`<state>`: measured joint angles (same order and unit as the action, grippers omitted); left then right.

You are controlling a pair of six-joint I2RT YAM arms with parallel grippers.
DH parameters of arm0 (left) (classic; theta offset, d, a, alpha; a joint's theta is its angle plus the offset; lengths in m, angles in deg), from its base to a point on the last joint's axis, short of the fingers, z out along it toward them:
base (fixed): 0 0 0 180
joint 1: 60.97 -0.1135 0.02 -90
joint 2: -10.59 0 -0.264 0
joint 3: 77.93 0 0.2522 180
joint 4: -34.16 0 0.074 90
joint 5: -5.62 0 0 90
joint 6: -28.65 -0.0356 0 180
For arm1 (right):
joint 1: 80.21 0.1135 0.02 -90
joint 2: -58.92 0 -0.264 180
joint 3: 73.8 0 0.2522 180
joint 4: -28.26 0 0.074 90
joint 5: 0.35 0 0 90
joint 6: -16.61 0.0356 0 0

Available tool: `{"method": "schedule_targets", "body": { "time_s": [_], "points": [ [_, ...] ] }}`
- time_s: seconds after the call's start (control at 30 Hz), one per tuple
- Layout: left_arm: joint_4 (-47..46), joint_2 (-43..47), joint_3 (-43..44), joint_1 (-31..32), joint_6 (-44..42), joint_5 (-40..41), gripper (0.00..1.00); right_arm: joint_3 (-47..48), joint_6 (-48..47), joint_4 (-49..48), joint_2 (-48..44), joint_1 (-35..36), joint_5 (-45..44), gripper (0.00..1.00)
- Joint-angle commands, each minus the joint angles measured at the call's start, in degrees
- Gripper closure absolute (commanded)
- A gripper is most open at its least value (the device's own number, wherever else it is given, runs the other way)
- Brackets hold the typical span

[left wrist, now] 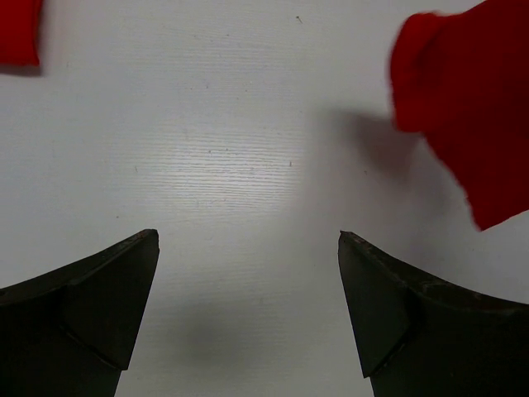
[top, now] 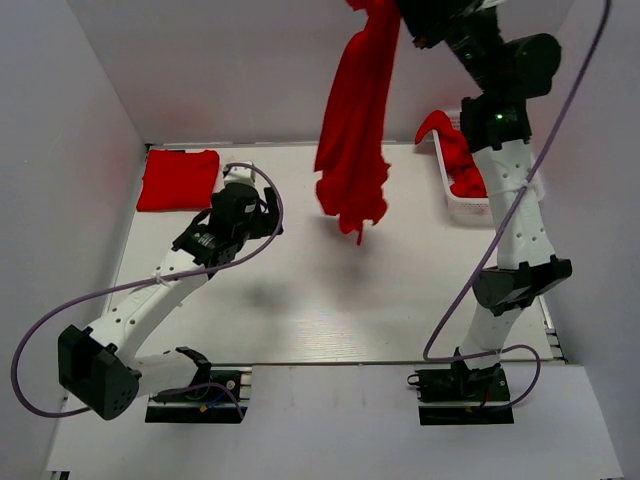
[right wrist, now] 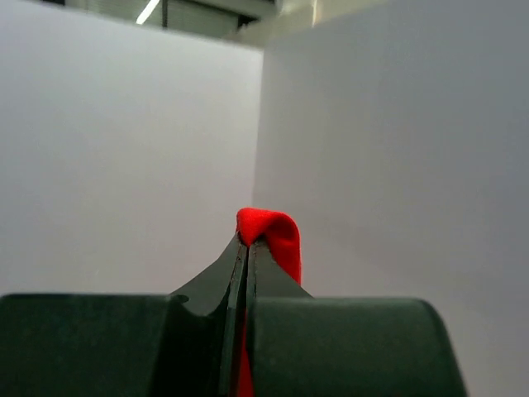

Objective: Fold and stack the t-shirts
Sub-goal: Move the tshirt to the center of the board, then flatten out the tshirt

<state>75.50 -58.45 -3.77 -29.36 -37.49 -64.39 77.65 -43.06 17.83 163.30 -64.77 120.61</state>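
Observation:
A red t-shirt (top: 357, 120) hangs limp in the air over the back middle of the table. My right gripper (right wrist: 246, 244), raised high at the top of the top external view (top: 408, 12), is shut on its top fold (right wrist: 269, 227). The shirt's lower end (left wrist: 471, 99) shows at the right of the left wrist view. A folded red t-shirt (top: 177, 179) lies flat at the back left; its corner (left wrist: 18, 31) shows in the left wrist view. My left gripper (top: 262, 206) is open and empty over bare table (left wrist: 248, 240), left of the hanging shirt.
A white basket (top: 450, 190) at the back right holds more crumpled red t-shirts (top: 455, 150). White walls close the table at the back and both sides. Purple cables loop beside each arm.

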Motion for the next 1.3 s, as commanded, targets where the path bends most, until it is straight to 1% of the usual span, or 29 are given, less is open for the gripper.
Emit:
{"method": "schedule_targets", "body": {
  "time_s": [0.0, 0.1, 0.13, 0.2, 0.23, 0.27, 0.3, 0.37, 0.4, 0.47, 0.5, 0.53, 0.6, 0.7, 0.73, 0.77, 0.83, 0.87, 0.9, 0.93, 0.97, 1.0, 1.07, 1.23, 1.27],
  "points": [
    [2.84, 4.25, -1.25, -0.24, 2.59, 2.94, 0.01, -4.08, -5.27, -0.17, 0.83, 2.57, 0.68, 1.0],
    [4.51, 6.1, -2.83, -0.24, 4.44, 3.48, 0.01, -21.43, -9.83, -1.91, -1.89, 4.42, 2.52, 1.0],
    [5.73, 6.11, -3.53, -0.24, 5.57, 3.48, 0.01, -24.98, -15.59, -2.09, -4.25, 5.55, 2.87, 1.0],
    [6.61, 6.98, -4.23, -0.24, 6.11, 3.48, 0.01, -37.95, -19.14, -0.78, -5.58, 7.32, 2.09, 1.0],
    [7.14, 7.51, -4.85, -0.24, 7.07, 3.48, 0.01, -41.15, -22.47, -0.69, -6.02, 8.71, 0.52, 1.0],
    [8.54, 8.03, -4.85, -0.24, 8.3, 3.48, 0.01, -44.23, -23.37, -1.12, -6.55, 10.03, -0.37, 1.0],
    [9.25, 8.04, -4.85, -0.24, 8.83, 3.48, 0.01, -51.57, -24.08, -1.21, -6.21, 10.57, -0.98, 1.0],
    [10.3, 8.74, -5.38, -0.24, 9.45, 3.48, 0.01, -56.62, -24.97, -1.13, -3.58, 13.55, -1.43, 1.0],
    [10.31, 8.74, -5.38, -0.24, 10.06, 3.48, 0.01, -57.7, -25.05, -0.78, -1.31, 14.26, -0.99, 1.0],
    [10.31, 9.27, -6.78, -0.24, 10.07, 3.48, 0.01, -59.55, -26.37, 2.73, 2.56, 17.15, -0.9, 1.0],
    [10.31, 9.27, -6.79, -0.24, 10.07, 3.48, 0.01, -59.64, -29.33, 6.83, 6.15, 19.34, -1.51, 1.0],
    [10.31, 9.27, -6.79, -0.24, 10.07, 3.48, 0.01, -59.64, -29.36, 7.74, 6.19, 19.36, -1.52, 1.0],
    [10.31, 7.87, -6.79, -0.24, 10.6, 3.48, 0.01, -61.64, -29.36, 9.33, 7.94, 21.03, -5.02, 1.0],
    [11.62, 7.25, -6.17, -0.24, 11.12, 3.48, 0.01, -64.2, -27.17, 7.32, 6.63, 21.56, -7.75, 1.0],
    [11.63, 6.55, -6.17, -0.24, 11.12, 3.48, 0.01, -66.82, -26.21, 7.05, 6.45, 21.39, -9.5, 1.0],
    [11.63, 6.54, -6.17, -0.24, 11.12, 3.48, 0.01, -67.46, -25.85, 7.48, 5.76, 21.38, -9.69, 0.91],
    [11.63, 5.85, -5.65, -0.24, 11.12, 2.25, 0.01, -69.3, -25.49, 8.44, 4.53, 21.3, -10.3, 0.69],
    [11.63, 5.15, -4.95, -0.24, 11.12, 2.25, 0.01, -70.44, -25.41, 8.8, 4.17, 21.38, -10.31, 0.48],
    [12.15, 5.14, -4.94, -0.24, 11.12, 1.73, 0.01, -70.97, -25.32, 9.06, 2.08, 21.3, -10.22, 0.34],
    [13.11, 4.09, -3.99, -0.24, 11.12, 1.72, 0.01, -71.5, -25.06, 8.81, 0.84, 21.21, -10.65, 0.18],
    [13.12, 3.47, -2.93, -0.24, 11.12, 1.72, 0.01, -74.12, -25.05, 7.85, -0.48, 21.3, -10.83, 0.1],
    [13.9, 2.25, -2.92, -0.24, 11.12, 1.2, 0.01, -74.75, -24.44, 7.49, -4.58, 21.21, -11.79, 0.1],
    [13.91, 1.19, -1.61, -0.24, 11.12, 1.19, 0.01, -76.59, -23.82, 8.62, -7.16, 21.03, -12.68, 0.1],
    [13.91, -0.66, -0.46, -0.24, 11.12, 0.67, 0.01, -80.11, -23.83, 12.49, -17.87, 21.03, -16.98, 0.1],
    [13.39, -0.66, 0.15, -0.24, 10.51, 0.67, 0.01, -80.82, -22.95, 13.37, -19.98, 20.86, -20.47, 0.1]
  ]
}}
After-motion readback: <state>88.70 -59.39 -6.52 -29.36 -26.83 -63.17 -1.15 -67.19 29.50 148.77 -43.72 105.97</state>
